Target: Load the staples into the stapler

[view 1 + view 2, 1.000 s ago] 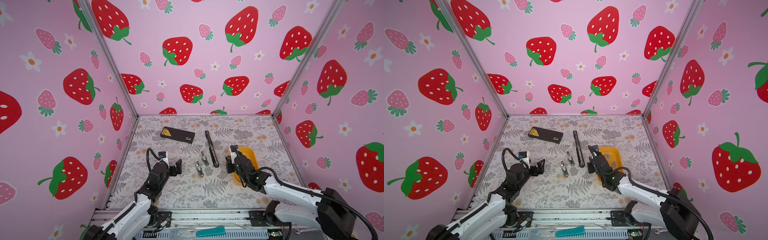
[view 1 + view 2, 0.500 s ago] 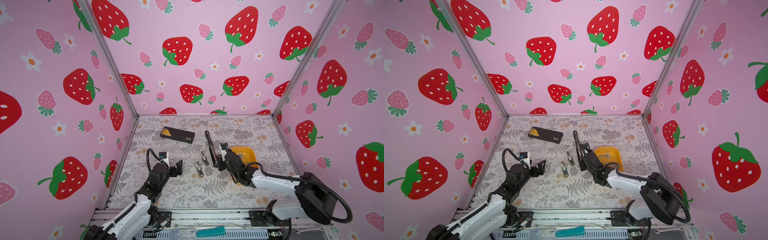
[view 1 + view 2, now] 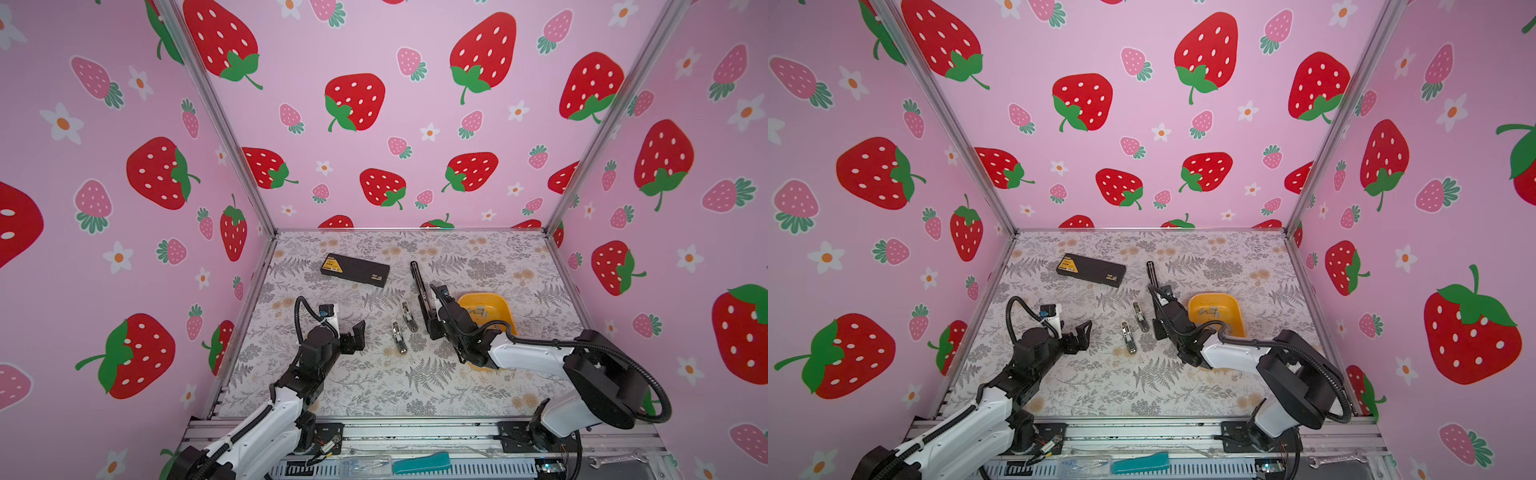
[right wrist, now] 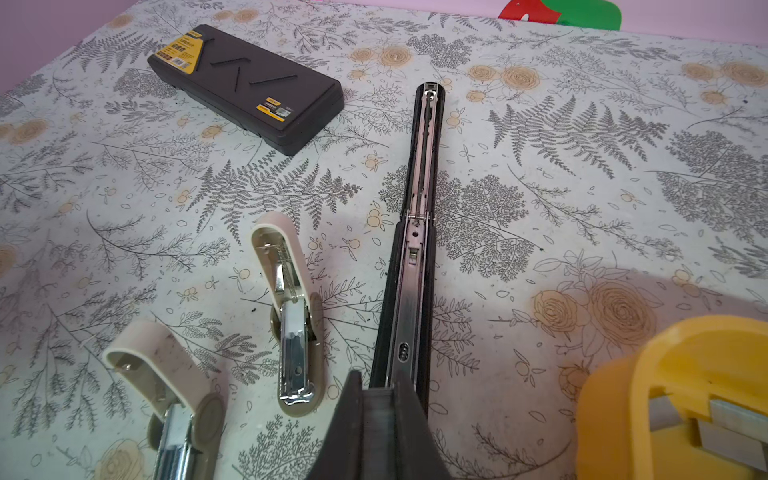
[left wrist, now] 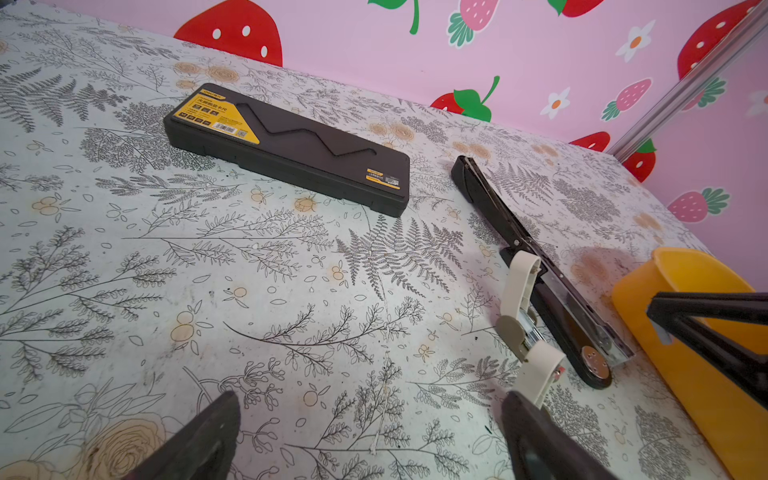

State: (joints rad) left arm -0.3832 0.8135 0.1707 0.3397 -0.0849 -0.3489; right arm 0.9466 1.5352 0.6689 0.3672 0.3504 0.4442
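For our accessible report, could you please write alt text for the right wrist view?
The right gripper, shut on an apparent staple strip, hovers over the open black stapler; two beige staplers, a black case and a yellow tray lie nearby.

A black case [image 3: 355, 270] with a yellow label is laid on the floral table cover [image 3: 374, 386], far left of centre; a yellow tray [image 3: 482, 296] is set at the right; a wrench [image 3: 615, 459] is seen at the near right
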